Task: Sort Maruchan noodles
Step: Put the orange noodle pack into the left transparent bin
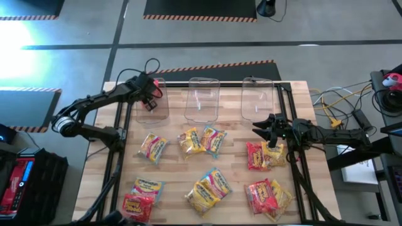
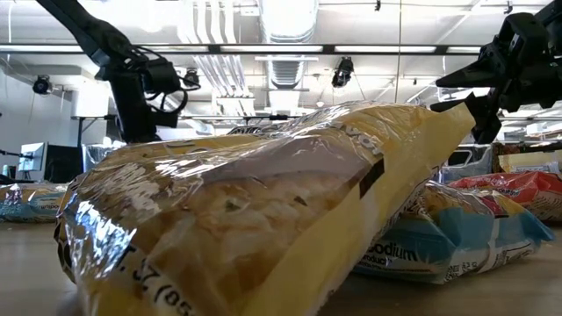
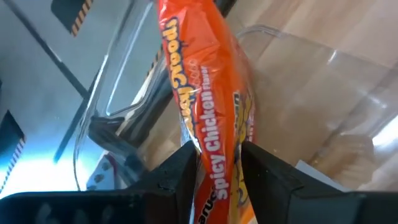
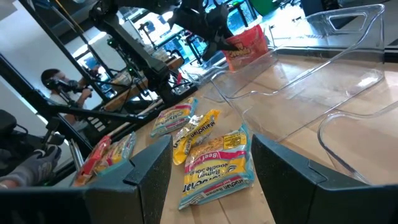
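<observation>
Maruchan noodle packets, red, yellow and pink-yellow, lie flat in small heaps on the wooden table (image 1: 295, 94): near the middle (image 1: 201, 139), on the left (image 1: 152, 147), on the right (image 1: 264, 155) and along the near edge (image 1: 208, 190). My left gripper (image 1: 149, 91) hangs over the left clear bin (image 1: 154, 110), shut on a red packet (image 3: 205, 93). My right gripper (image 1: 262, 125) is open and hovers above the right-hand heap, just near of the right bin (image 1: 257, 99); its fingers (image 4: 149, 171) hold nothing. My left gripper pinches the red Spicy Chicken packet (image 3: 219, 155) between its two fingers (image 3: 180, 168), which lie across its narrow width. The packet is lifted clear and stands out past the fingertips, above the open left bin (image 3: 124, 93). From the right wrist view it shows upright under the gripper (image 4: 249, 43).
Three clear bins stand in a row along the table's far side, the middle one (image 1: 202, 99) between the other two. A yellow packet (image 2: 246, 211) lies close to the low camera. Cables (image 1: 339, 107) trail off the table's right side. A person (image 4: 59, 84) sits beyond the table.
</observation>
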You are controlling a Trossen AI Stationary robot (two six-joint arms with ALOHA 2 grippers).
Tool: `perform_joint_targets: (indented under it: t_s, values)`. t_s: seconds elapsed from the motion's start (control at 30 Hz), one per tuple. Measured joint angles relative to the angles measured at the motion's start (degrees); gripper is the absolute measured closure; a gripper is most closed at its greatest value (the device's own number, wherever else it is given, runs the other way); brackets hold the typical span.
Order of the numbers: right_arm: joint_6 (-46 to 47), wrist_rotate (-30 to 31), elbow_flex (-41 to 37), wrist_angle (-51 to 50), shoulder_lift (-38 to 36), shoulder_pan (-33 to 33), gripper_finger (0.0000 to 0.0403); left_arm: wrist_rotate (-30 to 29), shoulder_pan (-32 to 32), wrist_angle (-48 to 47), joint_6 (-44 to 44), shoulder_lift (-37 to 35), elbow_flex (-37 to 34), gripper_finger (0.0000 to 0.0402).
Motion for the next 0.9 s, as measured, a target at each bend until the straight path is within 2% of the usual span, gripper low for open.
perform_joint_targets:
  t_s: [0.13, 0.4, 0.9]
  values:
    - [0.00, -0.02, 0.00, 0.00, 0.00, -0.01, 0.0195, -0.49, 0.00, 0.02, 2.95, 0.00, 0.00, 0.0288]
    - [0.00, -0.01, 0.00, 0.00, 0.00, 0.02, 0.0195, -8.95, 0.00, 3.03, 3.41, 0.00, -0.02, 0.0287]
    - [0.00, -0.01, 0.00, 0.01, 0.01, 0.02, 0.0195, -9.88, 0.00, 12.08, 3.61, 0.62, -0.02, 0.0287]
